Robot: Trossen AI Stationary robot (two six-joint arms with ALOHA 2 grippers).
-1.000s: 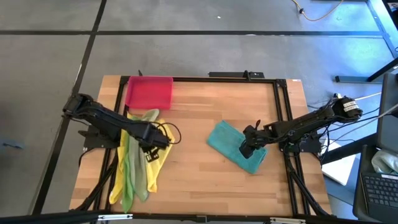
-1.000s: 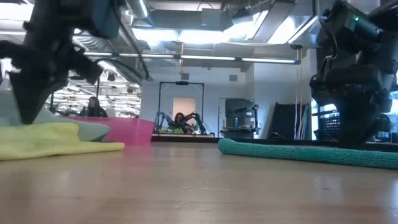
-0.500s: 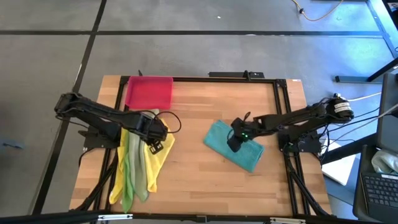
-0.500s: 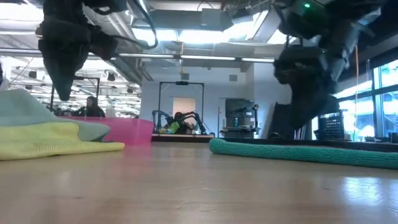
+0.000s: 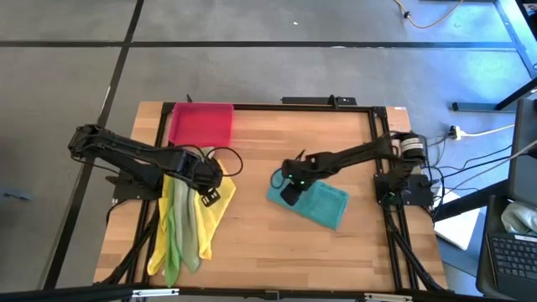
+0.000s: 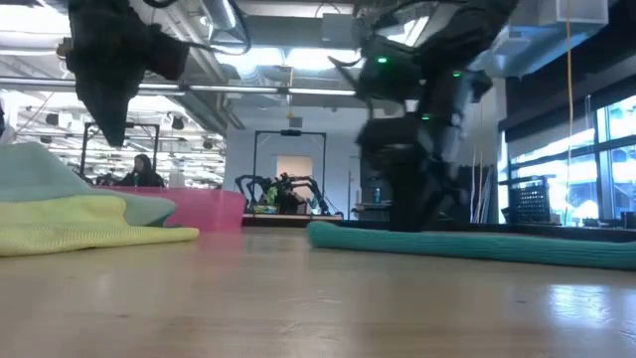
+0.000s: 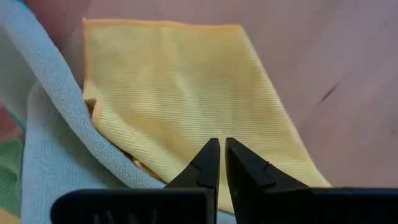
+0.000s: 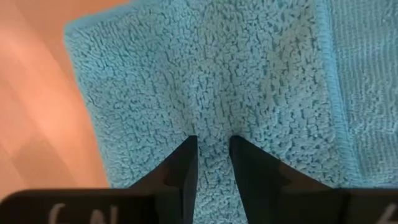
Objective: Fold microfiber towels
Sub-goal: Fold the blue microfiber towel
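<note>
A folded teal towel (image 5: 323, 203) lies flat right of the table's middle. My right gripper (image 8: 213, 140) stands on its left end (image 5: 287, 195), pointing steeply down, its fingers a narrow gap apart. A pile of towels lies at the left: a yellow one (image 7: 186, 93) on top at the right, a pale olive one (image 7: 50, 155) beside it, a bright green one (image 5: 174, 235) running toward the near edge. My left gripper (image 7: 222, 142) hangs shut above the yellow towel (image 6: 107, 139), clear of the pile. My right gripper sets both fingertips (image 8: 186, 163) down on the teal towel's top layer (image 8: 211, 118), near the towel's left end. It comes steeply from above. Small creases in the cloth run toward the gap between the fingers. The towel lies flat on the table.
A pink-red tray (image 5: 201, 124) stands at the far left behind the pile. Black frame rails (image 5: 382, 159) run along the table's sides. Bare wood (image 5: 252, 243) lies between the pile and the teal towel and along the near edge.
My right gripper has swept toward the table's left edge across the teal towel, from its right end to its left end. The towel has slid a little leftward and stays flat. My left gripper has risen above the pile, still shut.
</note>
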